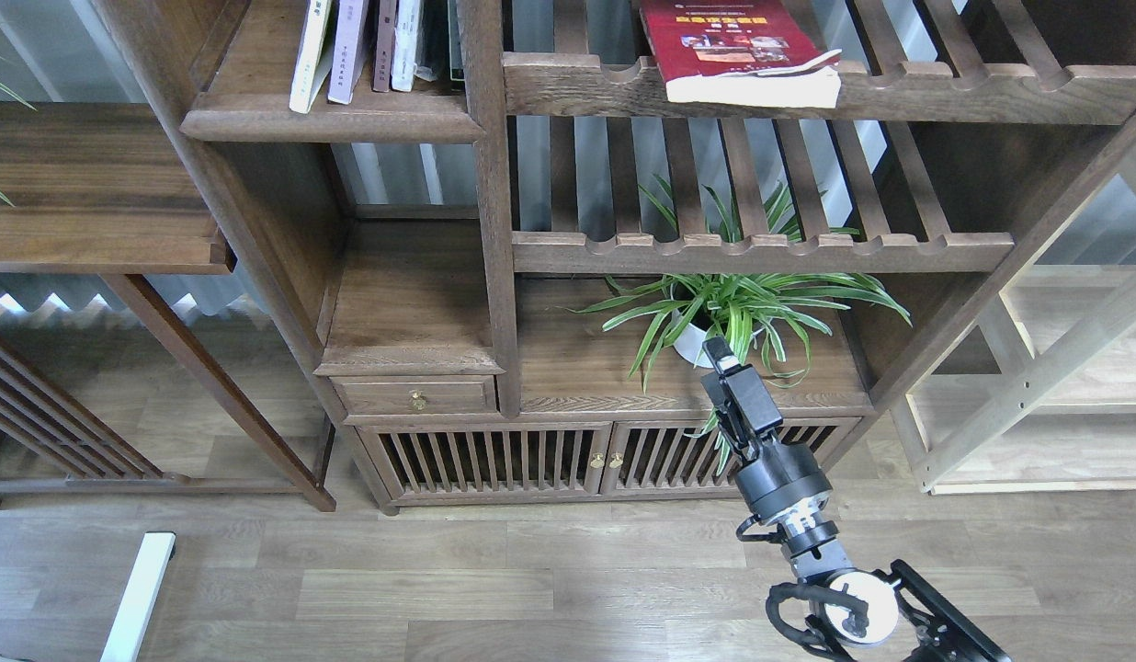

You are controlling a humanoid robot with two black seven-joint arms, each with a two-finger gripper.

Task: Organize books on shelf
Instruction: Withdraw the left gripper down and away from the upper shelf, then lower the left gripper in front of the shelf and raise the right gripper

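A dark red book (715,41) with a yellow band and photos lies flat on the top slatted rack (945,92), its white page edge overhanging the front rail. To its left, the dark-brown shelf (334,124) with a rounded front lip holds several upright books. A pale one (309,60) leans at the left end, and a lavender one (349,51) stands beside it. My right gripper (715,351) points level, forward, in front of the cabinet, just below the plant, far under the red book. It is dark and its fingers cannot be told apart. My left gripper is out of view.
A potted spider plant (729,317) in a white pot sits on the cabinet top (577,368), right behind my right gripper. A second slatted rack (761,250) runs above the plant. A low brown side table (90,193) stands at left and a pale shelving unit (1037,395) at right.
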